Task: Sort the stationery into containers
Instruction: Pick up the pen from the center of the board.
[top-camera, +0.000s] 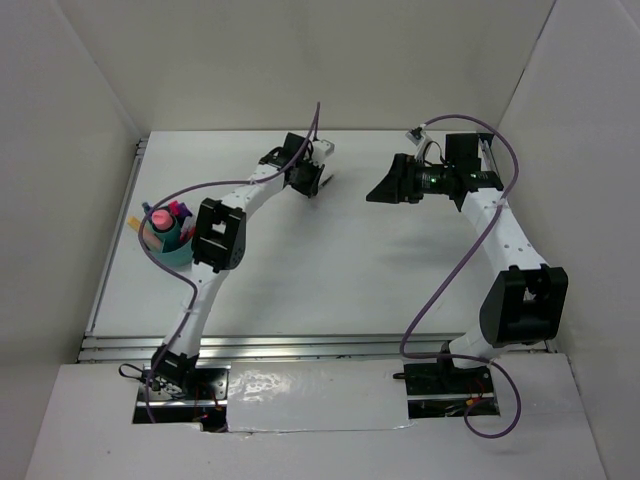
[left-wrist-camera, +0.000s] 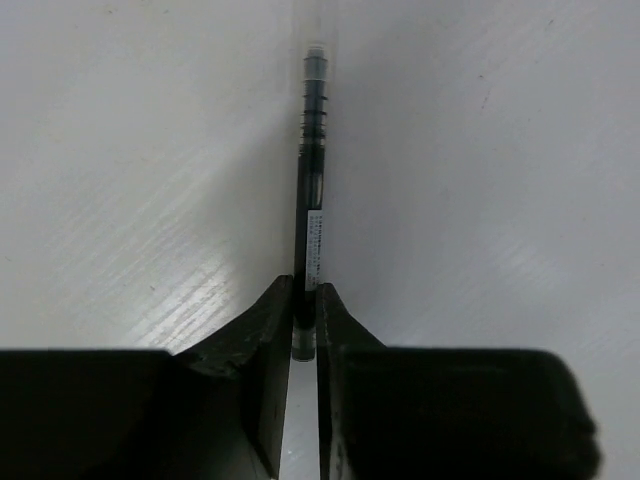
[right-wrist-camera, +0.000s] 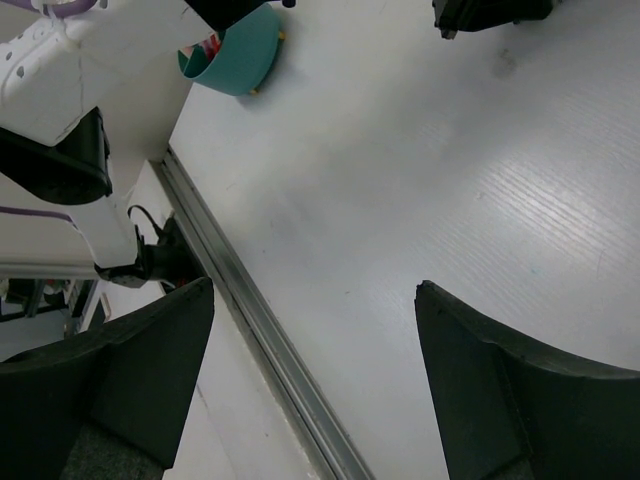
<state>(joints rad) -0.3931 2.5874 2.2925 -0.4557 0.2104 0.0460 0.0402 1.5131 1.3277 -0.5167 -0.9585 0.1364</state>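
My left gripper (top-camera: 316, 186) is at the back middle of the table, shut on a thin dark pen (left-wrist-camera: 311, 190). In the left wrist view the pen's end is pinched between the fingertips (left-wrist-camera: 268, 318) and its length points away over the white table. The teal cup (top-camera: 166, 243) stands at the left, beside the left arm's elbow, with pink, purple and other markers standing in it. It also shows in the right wrist view (right-wrist-camera: 238, 60). My right gripper (top-camera: 384, 190) is open and empty, held above the table at the back right (right-wrist-camera: 315, 300).
White walls close in the table at the back and on both sides. A metal rail (top-camera: 300, 345) runs along the near edge and also shows in the right wrist view (right-wrist-camera: 262, 325). The left arm's elbow (top-camera: 217, 235) is close to the cup.
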